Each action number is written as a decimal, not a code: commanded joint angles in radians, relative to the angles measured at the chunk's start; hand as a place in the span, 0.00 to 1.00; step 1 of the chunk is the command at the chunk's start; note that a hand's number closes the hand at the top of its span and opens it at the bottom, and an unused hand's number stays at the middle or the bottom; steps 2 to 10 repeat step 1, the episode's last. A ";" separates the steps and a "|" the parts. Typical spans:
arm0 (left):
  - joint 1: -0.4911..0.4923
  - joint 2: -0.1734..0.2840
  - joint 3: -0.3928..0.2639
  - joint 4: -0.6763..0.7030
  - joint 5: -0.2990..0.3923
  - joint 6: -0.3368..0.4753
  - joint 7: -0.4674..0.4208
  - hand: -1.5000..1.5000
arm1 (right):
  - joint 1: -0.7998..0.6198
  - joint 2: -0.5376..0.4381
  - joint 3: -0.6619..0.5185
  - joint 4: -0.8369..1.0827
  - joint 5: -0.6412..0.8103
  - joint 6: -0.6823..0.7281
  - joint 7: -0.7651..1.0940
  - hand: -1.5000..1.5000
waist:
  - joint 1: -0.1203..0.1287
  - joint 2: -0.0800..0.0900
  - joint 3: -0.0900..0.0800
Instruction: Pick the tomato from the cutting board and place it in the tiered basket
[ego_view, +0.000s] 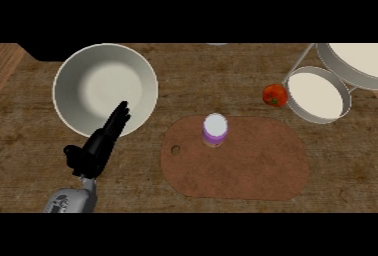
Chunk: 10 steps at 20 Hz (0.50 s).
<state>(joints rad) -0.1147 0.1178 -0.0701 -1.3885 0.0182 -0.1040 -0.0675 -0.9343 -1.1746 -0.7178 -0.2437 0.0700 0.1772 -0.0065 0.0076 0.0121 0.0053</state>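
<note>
Looking steeply down from the head view, a brown wooden counter (44, 150) fills the scene. Near the middle lies a rounded brown cutting board (244, 170) with a small hole near its left edge. On the board's upper part stands a small jar (215, 130) with a white lid and a purple band. The tomato (275, 95), red with a green stem patch, is off the board: it lies on the counter above the board's upper right corner, just beside the lower, smaller bowl of the tiered basket (319, 117), whether touching its rim or not cannot be told. That basket sits at the upper right, a white round bowl joined by thin grey rods to a larger white bowl partly cut off at the edge. At the upper left rests a large white bowl (81, 75). The left hand (92, 150) comes in from the lower left on a grey forearm, its black fingers straight and released, grasping nothing, their tips lying over the upper-left bowl's inside. The right hand does not show.
</note>
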 joint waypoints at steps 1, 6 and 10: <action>-0.024 -0.030 -0.014 -0.002 -0.017 0.029 0.016 0.50 | 0.127 -0.059 -0.049 0.053 -0.035 0.102 -0.111 0.00 | 0.003 0.004 0.002; -0.024 -0.030 -0.014 -0.002 -0.017 0.029 0.016 0.50 | 0.127 -0.059 -0.049 0.053 -0.035 0.102 -0.111 0.00 | 0.003 0.004 0.002; -0.024 -0.030 -0.014 -0.002 -0.017 0.029 0.016 0.50 | 0.127 -0.059 -0.049 0.053 -0.035 0.102 -0.111 0.00 | 0.003 0.004 0.002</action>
